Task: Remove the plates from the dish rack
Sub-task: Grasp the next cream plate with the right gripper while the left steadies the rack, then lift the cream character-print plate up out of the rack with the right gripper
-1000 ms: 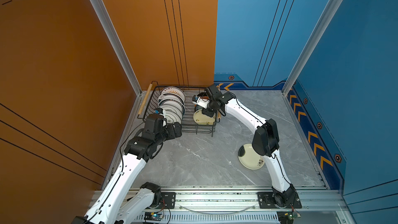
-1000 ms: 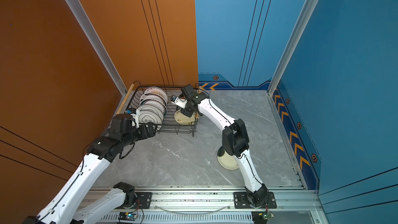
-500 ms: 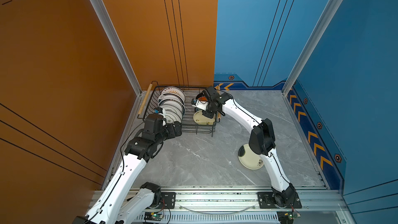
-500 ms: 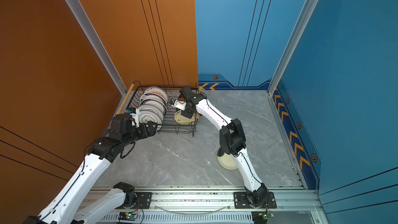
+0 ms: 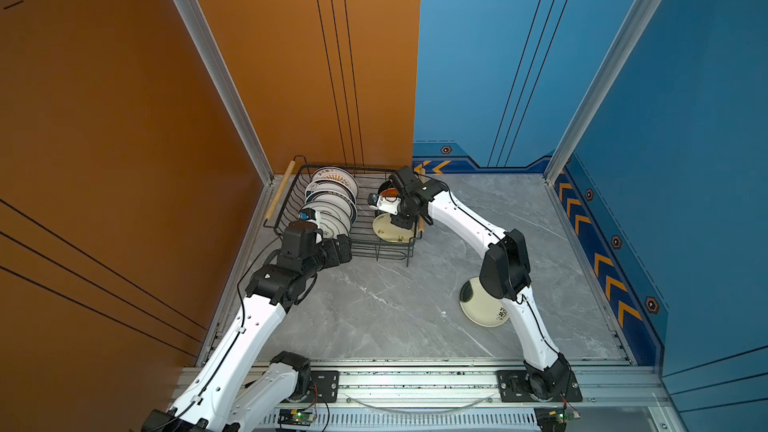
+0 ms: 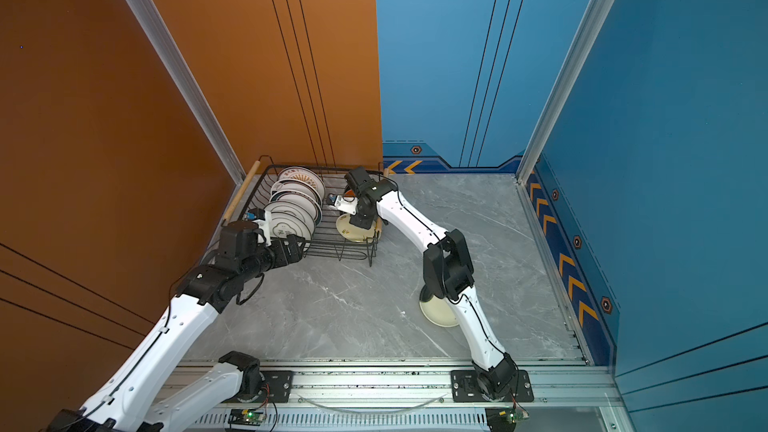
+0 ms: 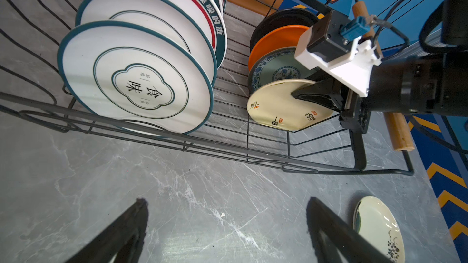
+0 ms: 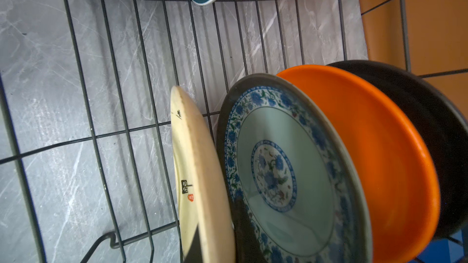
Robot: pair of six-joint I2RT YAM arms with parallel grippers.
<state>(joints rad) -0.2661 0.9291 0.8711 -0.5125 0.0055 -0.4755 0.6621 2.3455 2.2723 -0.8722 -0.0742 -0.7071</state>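
Well, closest to me a floral plate lies flat on the grey worktop, well to the right of the left end effector, whose jaws hang spread wide and empty in front of the dish rack. Farther in, the right end effector is pinched on the edge of a cream plate that stands tilted in the rack's wires, a finger on each face. I'd worry about that hold: it is a narrow bite on glazed ware, so the plate could swivel or slip as it lifts, and its lower edge might snag a wire. Directly behind the inner finger leans a green plate with blue flowers, close enough to be dragged along. Past that stand an orange plate and a black plate. A row of teal-rimmed white plates fills the slots off to that end effector's side.
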